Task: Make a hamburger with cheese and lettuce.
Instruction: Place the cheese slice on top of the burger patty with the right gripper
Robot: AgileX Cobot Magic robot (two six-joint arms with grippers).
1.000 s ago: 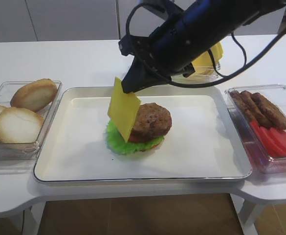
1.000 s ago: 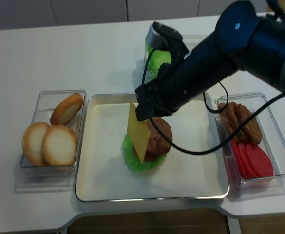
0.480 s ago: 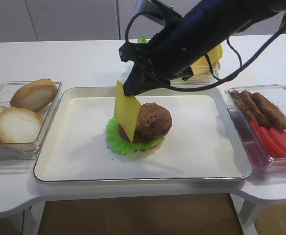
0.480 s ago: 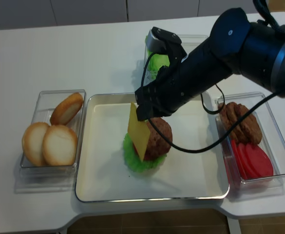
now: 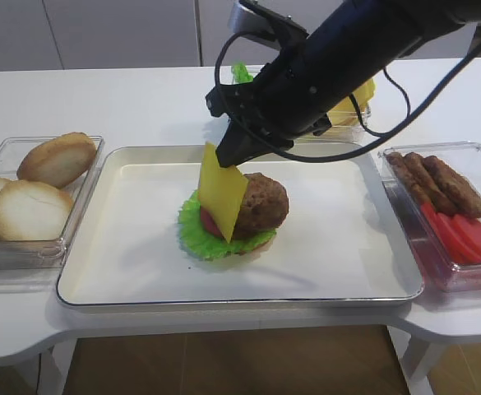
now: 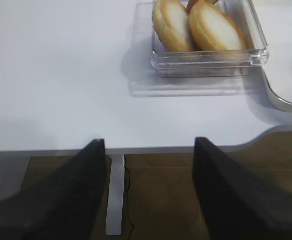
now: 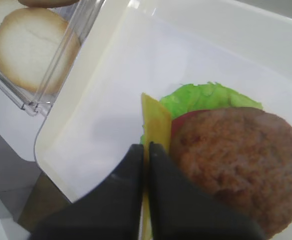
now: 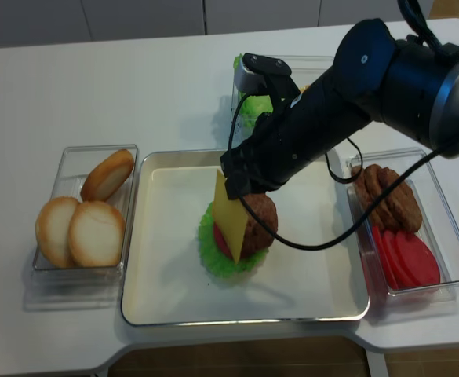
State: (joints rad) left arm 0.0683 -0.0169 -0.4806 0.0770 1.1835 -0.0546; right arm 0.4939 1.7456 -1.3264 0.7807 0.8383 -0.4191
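Note:
The hamburger (image 5: 252, 210) sits mid-tray: brown patty (image 8: 262, 220) over a red tomato slice (image 7: 182, 121) and the frilly green lettuce (image 5: 192, 234). My right gripper (image 5: 225, 153) is shut on the top corner of the yellow cheese (image 5: 221, 193), which hangs on edge against the patty's left side. The right wrist view shows the cheese (image 7: 155, 122) pinched at the gripper (image 7: 146, 146), with the patty (image 7: 235, 155) just to its right and lettuce (image 7: 205, 97) beyond. My left gripper (image 6: 148, 142) is open and holds nothing, hovering off the table's front edge.
The white tray (image 5: 141, 271) holds the stack. A clear box of bun halves (image 5: 26, 197) stands left of it, and a box of meat patties and tomato slices (image 5: 454, 214) on the right. A box of cheese slices (image 5: 347, 103) and lettuce leaves (image 8: 253, 102) stands behind.
My right gripper has carried the cheese rightward and slightly lower, from left of the stack to against the patty's left side. The left gripper's earlier state is not shown.

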